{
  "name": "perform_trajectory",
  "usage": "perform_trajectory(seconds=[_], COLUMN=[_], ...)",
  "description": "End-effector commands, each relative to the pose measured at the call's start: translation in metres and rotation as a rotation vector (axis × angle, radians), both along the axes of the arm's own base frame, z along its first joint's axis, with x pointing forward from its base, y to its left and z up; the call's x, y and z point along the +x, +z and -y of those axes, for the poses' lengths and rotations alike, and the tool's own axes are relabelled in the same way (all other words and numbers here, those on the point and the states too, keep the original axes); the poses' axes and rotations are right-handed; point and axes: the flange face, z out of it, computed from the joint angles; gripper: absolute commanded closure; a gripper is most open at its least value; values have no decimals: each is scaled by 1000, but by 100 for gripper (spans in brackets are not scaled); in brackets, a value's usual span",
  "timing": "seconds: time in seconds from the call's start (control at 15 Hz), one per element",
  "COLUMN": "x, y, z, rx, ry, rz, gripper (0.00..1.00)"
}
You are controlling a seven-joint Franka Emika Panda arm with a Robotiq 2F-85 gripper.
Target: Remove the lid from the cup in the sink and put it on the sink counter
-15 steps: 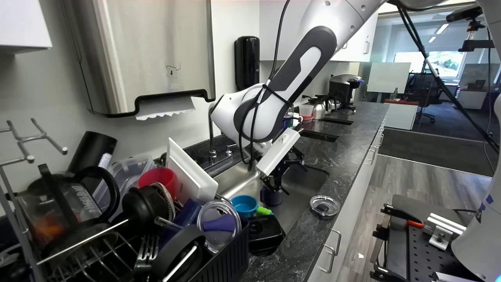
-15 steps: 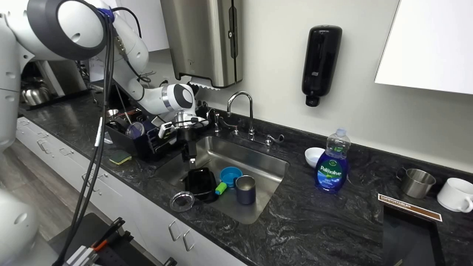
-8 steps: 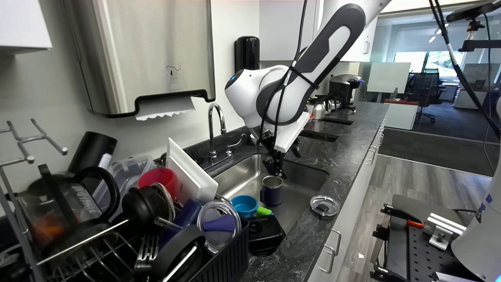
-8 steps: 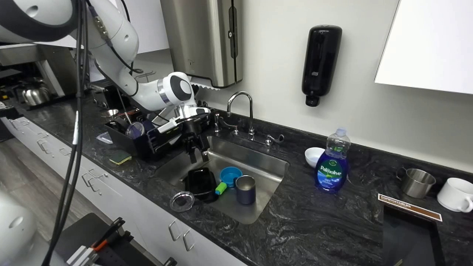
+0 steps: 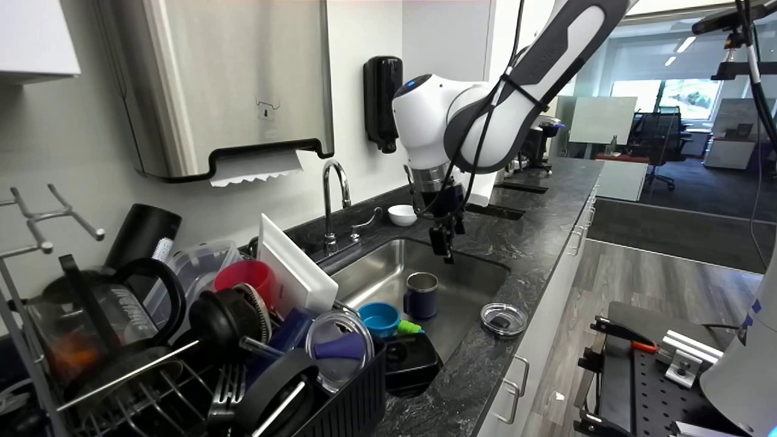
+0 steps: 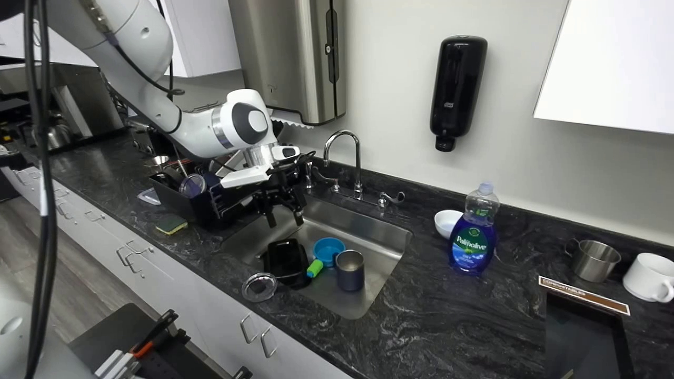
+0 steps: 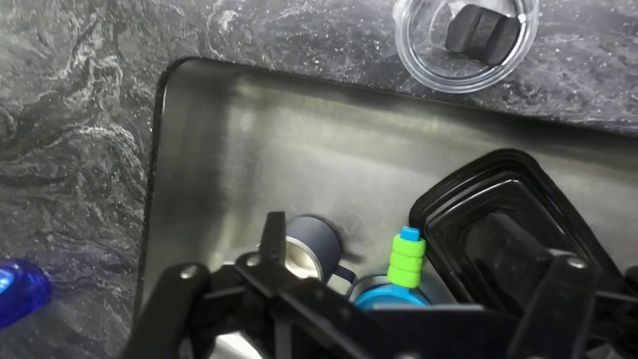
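Observation:
The see-through round lid (image 5: 504,320) with a dark tab lies flat on the sink counter (image 5: 549,240) beside the basin; it also shows in an exterior view (image 6: 259,287) and at the top of the wrist view (image 7: 481,37). The dark blue cup (image 6: 351,275) stands upright and uncovered in the steel sink (image 6: 337,218), its metallic inside showing; it also shows in an exterior view (image 5: 422,303) and, partly behind a finger, in the wrist view (image 7: 319,244). My gripper (image 6: 285,219) hangs raised above the sink, fingers apart and empty, touching nothing; it also shows in an exterior view (image 5: 451,243).
In the sink beside the cup are a light blue bowl (image 6: 329,249) with a green handle and a black container (image 6: 287,263). The chrome tap (image 6: 343,158) rises behind the basin. A full dish rack (image 5: 358,394) stands alongside. A soap bottle (image 6: 474,231) stands on the counter.
My gripper has risen and turned; its separated fingers now show clearly in an exterior view. It no longer covers the cup's mouth there. The lid and the cup have not moved.

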Motion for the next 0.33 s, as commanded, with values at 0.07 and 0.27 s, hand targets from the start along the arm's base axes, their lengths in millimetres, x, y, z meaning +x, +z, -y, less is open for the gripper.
perform_trajectory(seconds=[0.07,0.27], x=[-18,-11], y=[7,6], z=[12,10], rx=[154,98], ry=[175,117], rz=[-24,-20], gripper=[0,0])
